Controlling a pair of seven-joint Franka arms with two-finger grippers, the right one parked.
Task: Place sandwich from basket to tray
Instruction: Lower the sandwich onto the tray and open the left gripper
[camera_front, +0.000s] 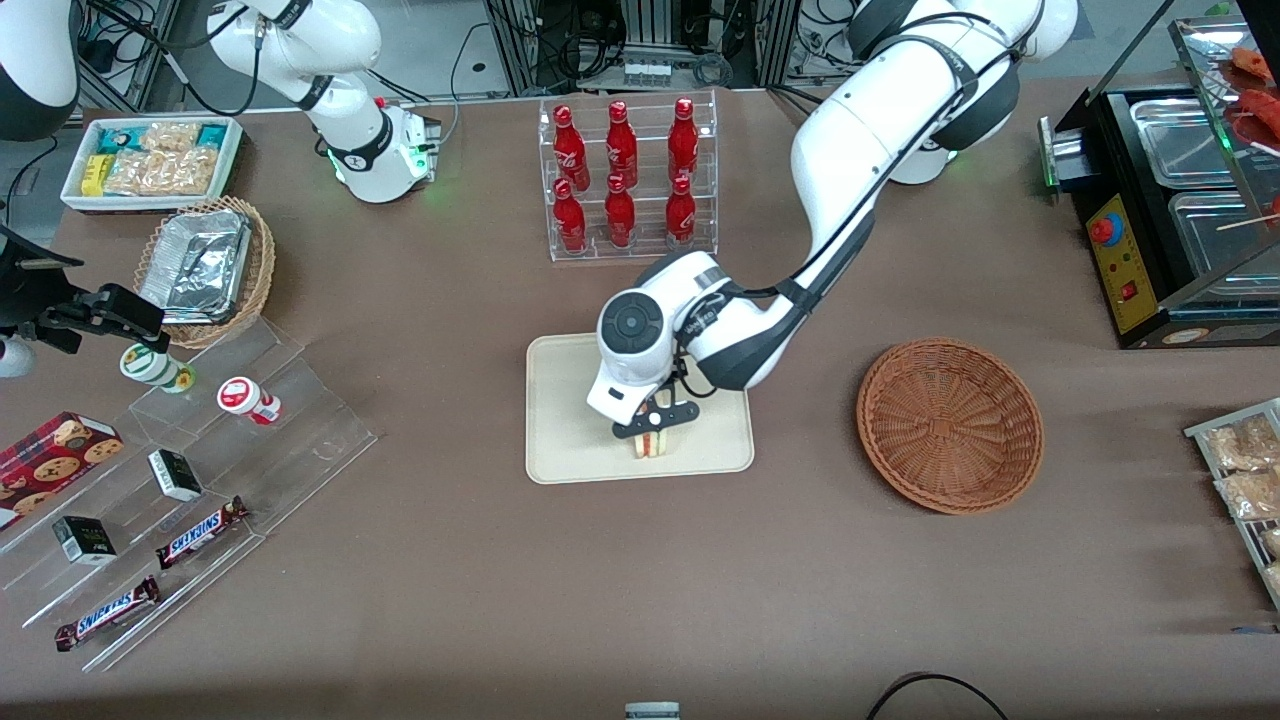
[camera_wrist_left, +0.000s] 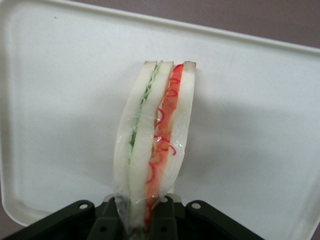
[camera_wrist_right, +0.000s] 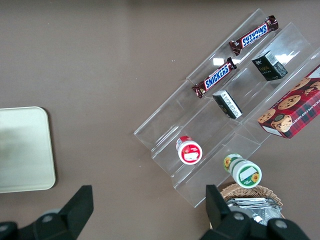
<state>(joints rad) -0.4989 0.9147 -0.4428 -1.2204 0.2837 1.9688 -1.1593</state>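
With the gripper (camera_front: 655, 432) clamped on the sandwich (camera_wrist_left: 152, 145) over the tray (camera_front: 560, 440), apparently touching or just above it, lower straight down, part the fingers only once it rests, clear of the empty basket (camera_front: 949, 424).

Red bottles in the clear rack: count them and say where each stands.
6 red bottles, none visibly hidden: three on the clear acrylic rack's upper tier, three on its lower tier, nearer the front camera. The gripper is shut on the sandwich, over the cream tray.

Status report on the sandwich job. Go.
Claw shut on sandwich, over the tray. Basket holds nothing. Nothing in the way on the tray.
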